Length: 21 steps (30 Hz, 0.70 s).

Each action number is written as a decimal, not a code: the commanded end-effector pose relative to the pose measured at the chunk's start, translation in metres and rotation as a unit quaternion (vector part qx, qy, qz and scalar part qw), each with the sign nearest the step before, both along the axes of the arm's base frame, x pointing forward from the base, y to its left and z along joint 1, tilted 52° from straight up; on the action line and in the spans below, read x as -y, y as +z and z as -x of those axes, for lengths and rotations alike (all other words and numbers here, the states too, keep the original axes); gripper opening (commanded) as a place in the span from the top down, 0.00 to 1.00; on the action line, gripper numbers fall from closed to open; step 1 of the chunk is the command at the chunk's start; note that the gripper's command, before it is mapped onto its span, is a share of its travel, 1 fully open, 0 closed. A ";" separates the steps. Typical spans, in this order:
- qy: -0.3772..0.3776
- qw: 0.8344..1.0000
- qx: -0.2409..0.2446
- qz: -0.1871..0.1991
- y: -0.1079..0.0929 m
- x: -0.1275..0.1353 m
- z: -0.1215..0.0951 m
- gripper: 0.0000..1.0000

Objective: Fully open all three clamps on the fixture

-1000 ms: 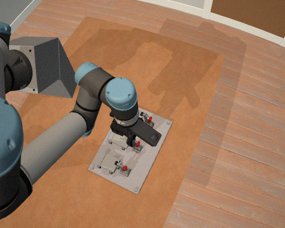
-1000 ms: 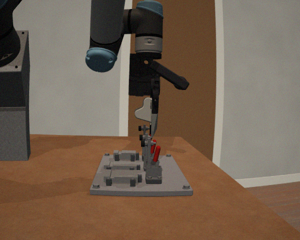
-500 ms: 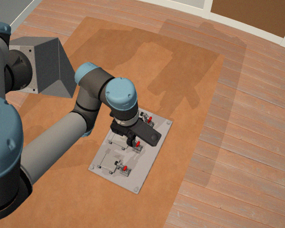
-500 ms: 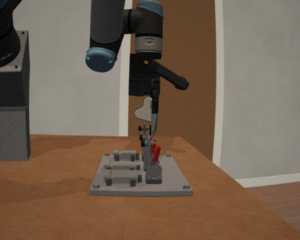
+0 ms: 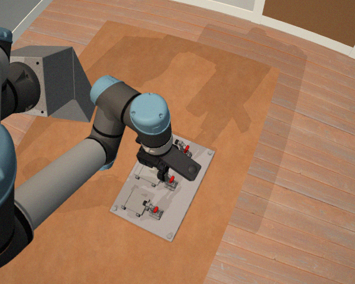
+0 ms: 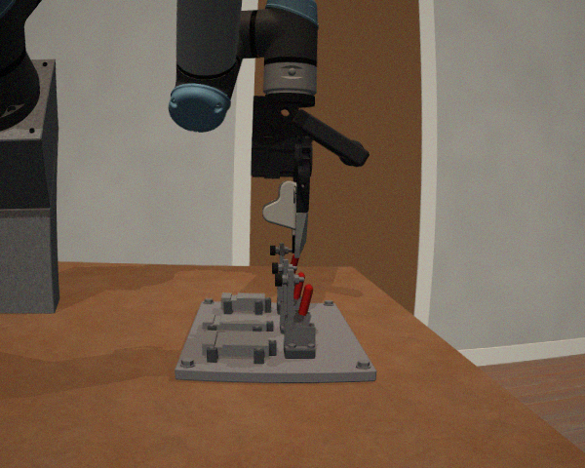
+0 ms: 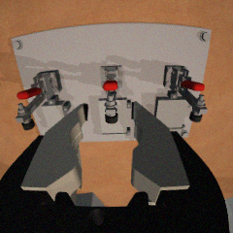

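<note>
The grey fixture plate (image 5: 162, 189) lies on the brown mat and carries three toggle clamps with red handles. In the top view they are the far clamp (image 5: 186, 148), the middle clamp (image 5: 176, 181) and the near clamp (image 5: 157, 212). My gripper (image 5: 161, 176) hangs straight above the middle clamp, fingers pointing down and apart, with nothing between them. From the side, the fingertips (image 6: 298, 244) are just above that clamp's top. In the wrist view the middle clamp's handle (image 7: 111, 85) shows between my fingers, with the other clamps at left (image 7: 30, 93) and right (image 7: 192, 85). Flat grey parts (image 6: 242, 322) sit in their nests.
The robot's grey pedestal (image 5: 54, 82) stands at the mat's back left. The table's right edge (image 6: 434, 332) drops to a wooden floor. Bolt heads mark the plate's corners.
</note>
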<state>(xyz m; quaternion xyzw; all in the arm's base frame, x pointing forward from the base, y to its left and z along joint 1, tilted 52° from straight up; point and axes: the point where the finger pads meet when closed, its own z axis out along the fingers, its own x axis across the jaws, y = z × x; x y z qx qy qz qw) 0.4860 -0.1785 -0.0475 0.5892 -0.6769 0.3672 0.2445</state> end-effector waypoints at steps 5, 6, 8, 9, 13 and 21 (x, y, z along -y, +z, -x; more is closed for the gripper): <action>0.000 1.000 0.000 0.000 0.018 -0.023 0.003 0.72; 0.000 1.000 0.000 0.000 0.020 -0.026 0.003 0.72; 0.000 1.000 0.000 0.000 0.020 -0.026 0.003 0.72; 0.000 1.000 0.000 0.000 0.022 -0.029 0.003 0.72; 0.000 1.000 0.000 0.000 0.031 -0.039 0.005 0.72; 0.000 1.000 0.000 0.000 0.042 -0.054 0.007 0.72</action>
